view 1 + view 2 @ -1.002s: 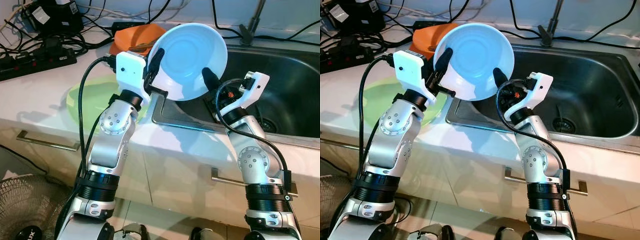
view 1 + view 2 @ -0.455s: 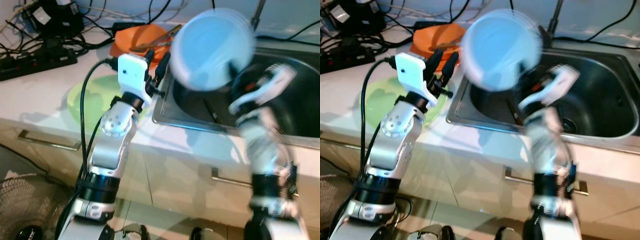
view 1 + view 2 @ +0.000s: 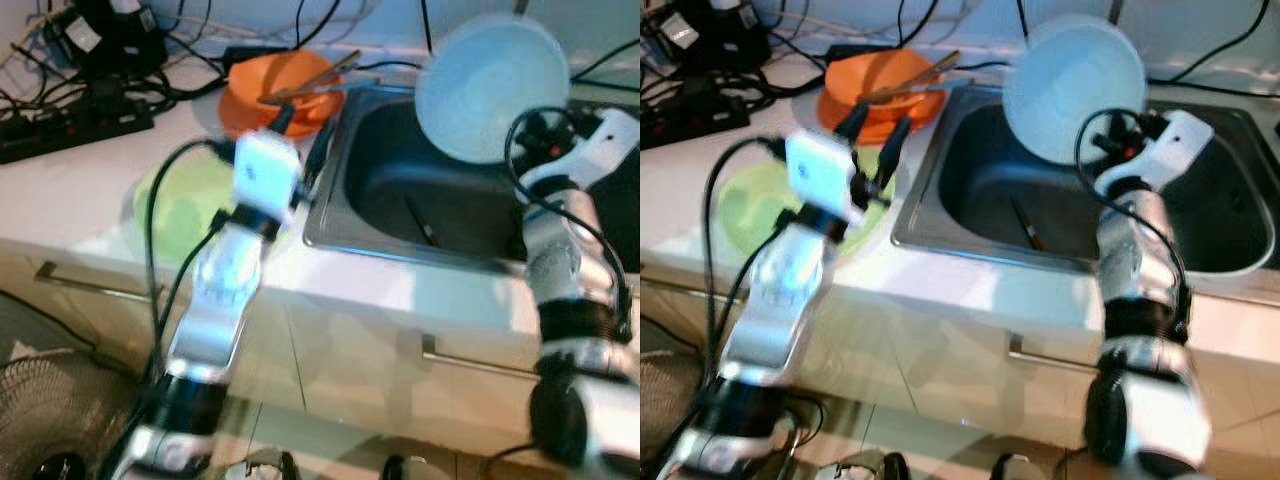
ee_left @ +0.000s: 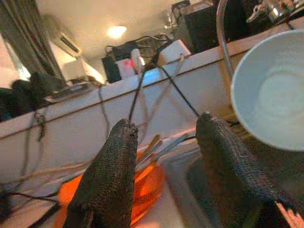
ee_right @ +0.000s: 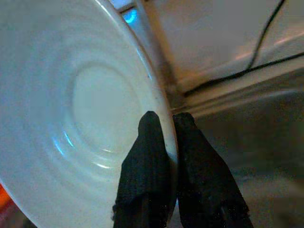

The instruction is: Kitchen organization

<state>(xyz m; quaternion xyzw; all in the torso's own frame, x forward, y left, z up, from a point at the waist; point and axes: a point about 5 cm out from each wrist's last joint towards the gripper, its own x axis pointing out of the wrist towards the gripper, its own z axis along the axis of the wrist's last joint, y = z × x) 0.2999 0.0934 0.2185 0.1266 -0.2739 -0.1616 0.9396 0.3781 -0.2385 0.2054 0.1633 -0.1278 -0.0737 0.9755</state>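
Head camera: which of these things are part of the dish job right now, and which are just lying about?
In play:
- pale blue bowl, pinched at its rim by the right gripper
- sink
- left gripper, open, holding nothing
- orange bowl with utensils
- green plate

Lying about:
- power strip and cables
- fan on the floor
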